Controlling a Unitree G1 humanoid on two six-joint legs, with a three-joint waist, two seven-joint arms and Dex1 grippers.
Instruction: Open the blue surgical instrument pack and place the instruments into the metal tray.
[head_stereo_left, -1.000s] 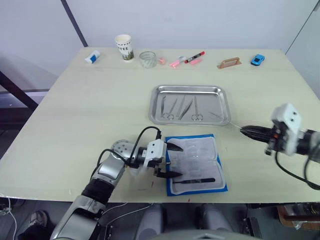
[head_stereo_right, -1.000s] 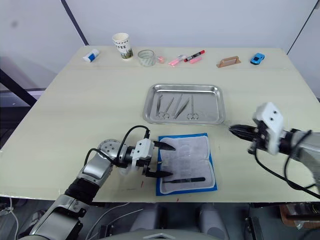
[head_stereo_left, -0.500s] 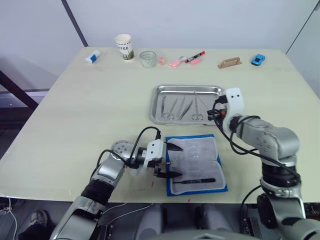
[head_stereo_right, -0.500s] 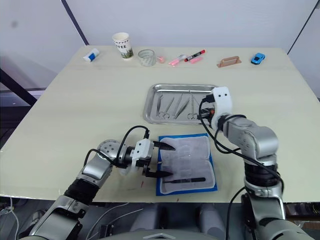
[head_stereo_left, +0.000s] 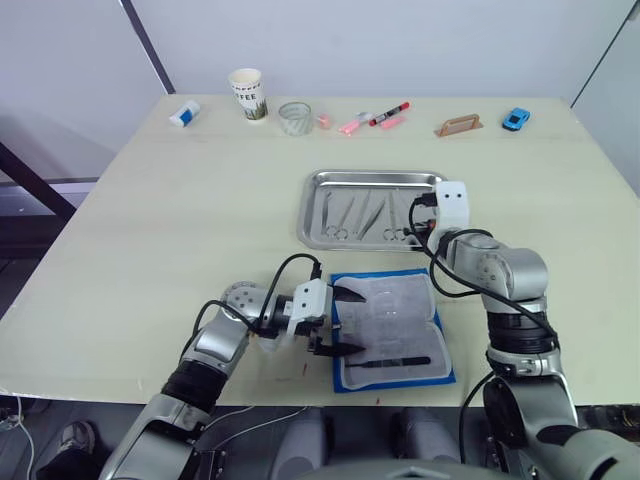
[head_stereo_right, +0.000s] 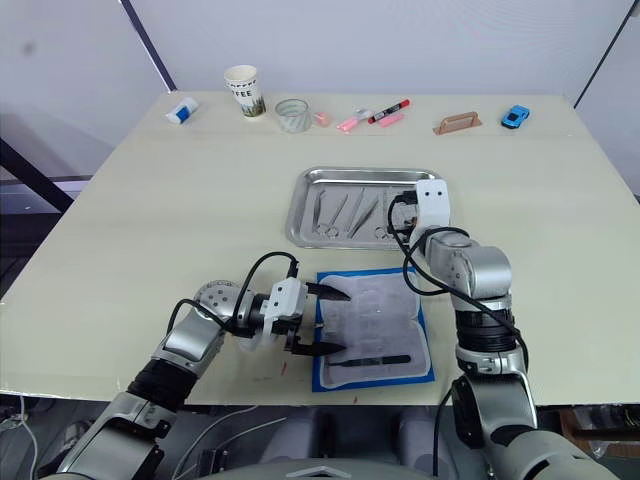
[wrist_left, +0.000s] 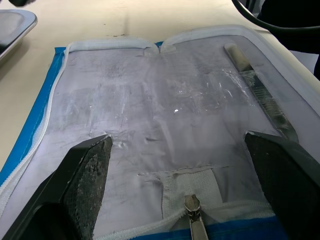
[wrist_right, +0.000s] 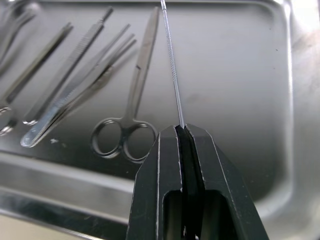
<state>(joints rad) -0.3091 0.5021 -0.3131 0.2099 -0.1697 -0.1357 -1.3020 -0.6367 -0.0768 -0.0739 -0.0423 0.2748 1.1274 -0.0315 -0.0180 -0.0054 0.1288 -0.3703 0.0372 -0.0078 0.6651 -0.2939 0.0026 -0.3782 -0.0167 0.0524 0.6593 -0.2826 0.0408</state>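
Your right claw (wrist_right: 182, 131) is pinched tight on a thin probe (wrist_right: 170, 55), holding it over the tray (head_stereo_left: 378, 181), where scissors (wrist_right: 131, 107) and other instruments (wrist_right: 75, 85) already lie. Your left claw (head_stereo_left: 340, 321) is spread wide at the near-left edge of the opened pack (head_stereo_left: 392, 327), which sits on the surface (head_stereo_left: 180, 200) just in front of the tray. One dark tool (head_stereo_left: 390, 361) remains in the pack.

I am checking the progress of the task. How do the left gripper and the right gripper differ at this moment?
The left gripper is open and empty, its fingers spread over the opened blue pack; the right gripper is shut on a thin metal probe. The left is at the pack, the right over the metal tray. Both have black fingers.
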